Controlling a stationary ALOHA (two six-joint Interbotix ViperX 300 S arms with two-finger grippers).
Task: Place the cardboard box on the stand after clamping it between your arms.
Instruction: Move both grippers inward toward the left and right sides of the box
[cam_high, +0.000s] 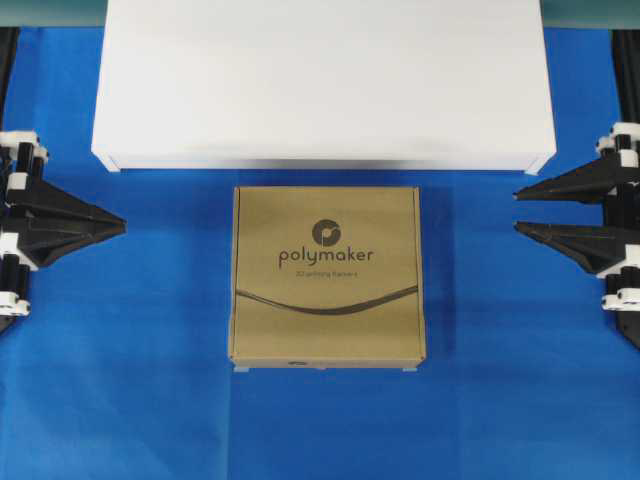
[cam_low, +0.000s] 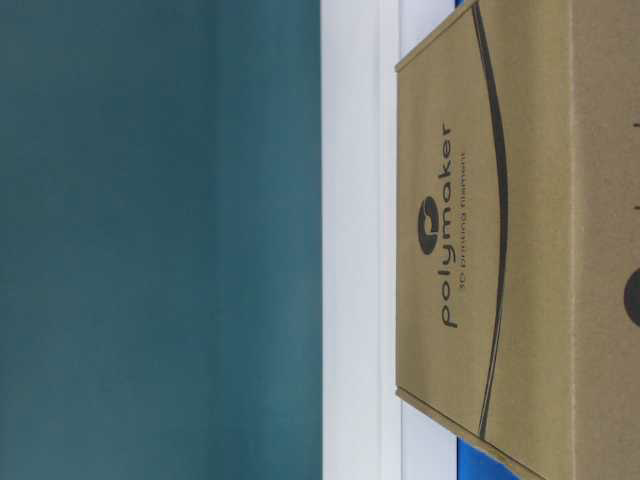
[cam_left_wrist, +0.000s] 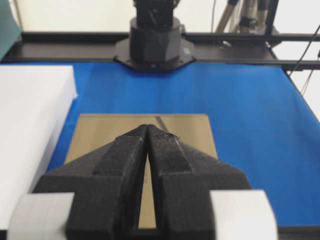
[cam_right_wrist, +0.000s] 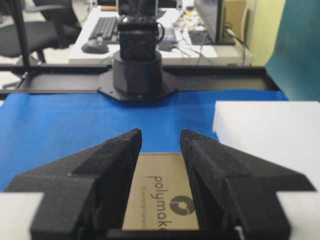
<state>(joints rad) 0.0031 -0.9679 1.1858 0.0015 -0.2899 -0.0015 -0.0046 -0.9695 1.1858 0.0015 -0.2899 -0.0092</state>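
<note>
1. The left hand (cam_high: 118, 226) waits at the bench's (cam_high: 150, 400) left edge, fingers together, empty.
2. The cardboard box (cam_high: 328, 275) lies flat mid-bench, just near of the stand (cam_high: 322, 85), apart from both hands.
3. The right hand (cam_high: 518, 211) at the right edge has fingers parted, empty.

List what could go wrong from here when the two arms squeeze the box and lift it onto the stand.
1. The left gripper and right gripper end in narrow points; pressed against the cardboard box, they might dent it or let it pivot and slip.
2. The box lies close in front of the stand; lifted too low, its far edge could catch the stand's front.
3. The two grippers look slightly offset across the box, so the squeeze may twist it.
</note>
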